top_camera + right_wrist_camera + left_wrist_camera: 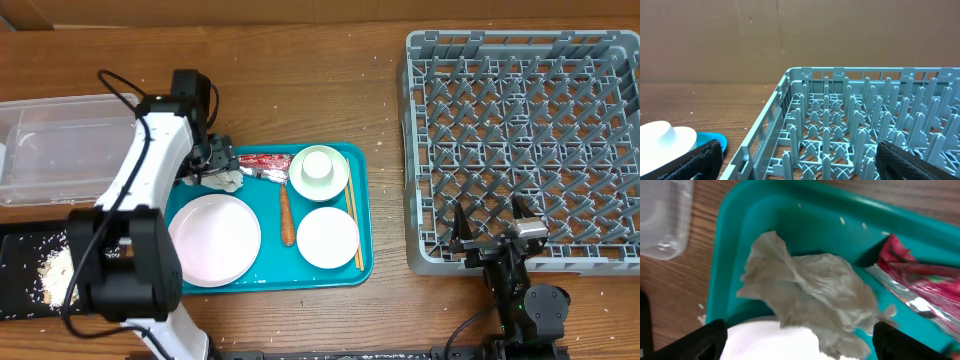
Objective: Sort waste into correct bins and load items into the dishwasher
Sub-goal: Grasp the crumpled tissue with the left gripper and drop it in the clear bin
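Presently: crumpled napkin (810,295) lying loose in the far-left part of the teal tray (760,210).
Left gripper (800,347) fingers spread wide either side of it; right gripper (799,165) wide, empty, at dish rack's (840,125) near edge.

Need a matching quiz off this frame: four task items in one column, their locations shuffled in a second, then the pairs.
Column 1
1. crumpled napkin
2. carrot
3. rice scraps
4. chopsticks

Column 2
A. on the black tray, at the table's left edge
B. along the right side of the teal tray
C. middle of the teal tray
D. teal tray's far-left corner, between the open jaws of the left gripper

Pairs: 1-D, 2-C, 3-A, 4-B
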Controlling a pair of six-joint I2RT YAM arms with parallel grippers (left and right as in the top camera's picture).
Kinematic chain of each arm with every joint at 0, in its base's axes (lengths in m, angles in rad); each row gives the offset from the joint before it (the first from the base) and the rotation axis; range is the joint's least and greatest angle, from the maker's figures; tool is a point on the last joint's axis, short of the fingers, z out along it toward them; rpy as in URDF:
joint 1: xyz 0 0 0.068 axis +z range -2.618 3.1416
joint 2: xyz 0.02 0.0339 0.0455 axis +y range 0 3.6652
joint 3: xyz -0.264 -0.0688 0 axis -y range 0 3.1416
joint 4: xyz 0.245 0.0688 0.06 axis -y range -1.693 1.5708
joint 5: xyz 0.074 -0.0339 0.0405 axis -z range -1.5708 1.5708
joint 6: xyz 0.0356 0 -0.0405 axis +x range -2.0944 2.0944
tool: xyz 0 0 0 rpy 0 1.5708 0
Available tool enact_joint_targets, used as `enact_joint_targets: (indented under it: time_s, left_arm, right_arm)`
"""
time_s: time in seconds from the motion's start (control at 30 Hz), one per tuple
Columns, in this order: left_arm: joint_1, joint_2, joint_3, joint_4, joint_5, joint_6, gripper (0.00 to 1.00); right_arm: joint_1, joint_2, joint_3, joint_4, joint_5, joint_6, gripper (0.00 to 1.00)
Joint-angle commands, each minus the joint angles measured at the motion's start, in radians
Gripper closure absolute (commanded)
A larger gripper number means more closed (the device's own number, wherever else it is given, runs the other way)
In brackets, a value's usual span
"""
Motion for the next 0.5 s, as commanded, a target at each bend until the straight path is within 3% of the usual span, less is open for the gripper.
enact_joint_targets:
  time_s: [0.0, 0.13, 0.33, 0.4, 0.47]
  left_arm:
    - [0.003, 0.061, 0.012, 0.021, 0.020, -0.042, 0.08]
    - [0.003, 0.099, 0.012, 0.046, 0.021, -0.086, 0.22]
    - [0.003, 0.107, 0.018, 0.048, 0.023, -0.086, 0.72]
    - [0.003, 0.098, 0.035, 0.024, 0.024, -0.086, 0.96]
    - [0.003, 0.085, 0.071, -0.019, 0.027, -0.086, 0.96]
  right_arm:
    - [-0.005, -0.012, -0.010, 0.006, -0.006, 0.003, 0.00]
    - [-0.004, -0.012, -0.010, 0.006, -0.006, 0.003, 0.00]
    - [-0.004, -0.012, -0.010, 0.006, -0.006, 0.003, 0.00]
    - [-0.004, -0.012, -0.010, 0.006, -0.006, 0.003, 0.00]
    - [-0.004, -0.012, -0.010, 0.006, -0.006, 0.003, 0.00]
